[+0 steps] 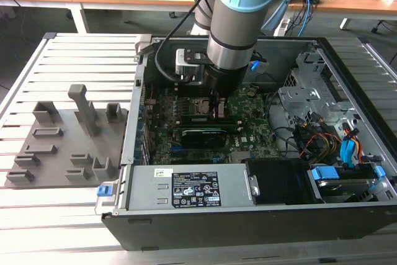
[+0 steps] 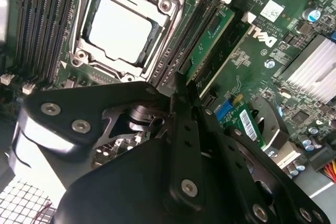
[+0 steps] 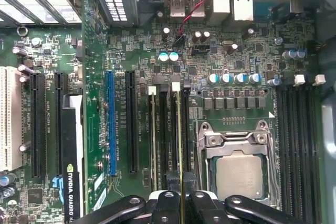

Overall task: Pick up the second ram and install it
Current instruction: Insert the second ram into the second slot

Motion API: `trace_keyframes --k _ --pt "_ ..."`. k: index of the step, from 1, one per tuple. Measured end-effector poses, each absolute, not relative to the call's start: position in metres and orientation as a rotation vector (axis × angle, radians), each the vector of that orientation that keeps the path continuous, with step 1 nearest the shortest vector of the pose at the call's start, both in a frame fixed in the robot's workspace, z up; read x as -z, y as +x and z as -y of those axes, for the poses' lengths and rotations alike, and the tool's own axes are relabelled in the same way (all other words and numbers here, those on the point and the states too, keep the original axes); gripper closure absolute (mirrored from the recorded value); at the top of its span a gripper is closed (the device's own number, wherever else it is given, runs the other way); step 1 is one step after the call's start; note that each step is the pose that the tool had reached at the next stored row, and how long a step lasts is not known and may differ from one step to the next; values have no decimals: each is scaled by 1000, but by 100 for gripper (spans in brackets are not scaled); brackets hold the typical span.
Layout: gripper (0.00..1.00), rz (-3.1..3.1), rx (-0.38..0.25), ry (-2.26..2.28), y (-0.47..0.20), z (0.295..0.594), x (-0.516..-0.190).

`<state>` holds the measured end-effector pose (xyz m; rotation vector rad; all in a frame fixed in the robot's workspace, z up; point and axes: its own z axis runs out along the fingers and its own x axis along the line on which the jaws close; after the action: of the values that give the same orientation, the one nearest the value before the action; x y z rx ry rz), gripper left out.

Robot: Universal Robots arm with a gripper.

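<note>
The second ram (image 3: 178, 140) is a thin green stick seen edge-on, standing in a black slot just beside the CPU socket (image 3: 239, 174). My gripper (image 3: 181, 199) is shut on it, one black finger on each side of its edge. In the second wrist view the gripper (image 2: 178, 85) sits at the near end of the same stick (image 2: 210, 32), next to the socket (image 2: 118, 24). In the exterior view the gripper (image 1: 218, 105) is low inside the open computer case, over the motherboard (image 1: 248, 122).
Another ram stick (image 3: 153, 140) sits seated one slot further from the socket. Empty black slots (image 3: 296, 145) line the socket's other side. A black graphics card (image 3: 71, 150) lies beyond the sticks. A grey holder tray (image 1: 68, 147) lies outside the case at the exterior view's left.
</note>
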<state>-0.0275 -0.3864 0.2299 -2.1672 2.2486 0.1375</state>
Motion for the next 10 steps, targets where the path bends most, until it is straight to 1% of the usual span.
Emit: trace_keyframes --k 10 --pt "86 -2249 -138 -2167 -26 386 -225"
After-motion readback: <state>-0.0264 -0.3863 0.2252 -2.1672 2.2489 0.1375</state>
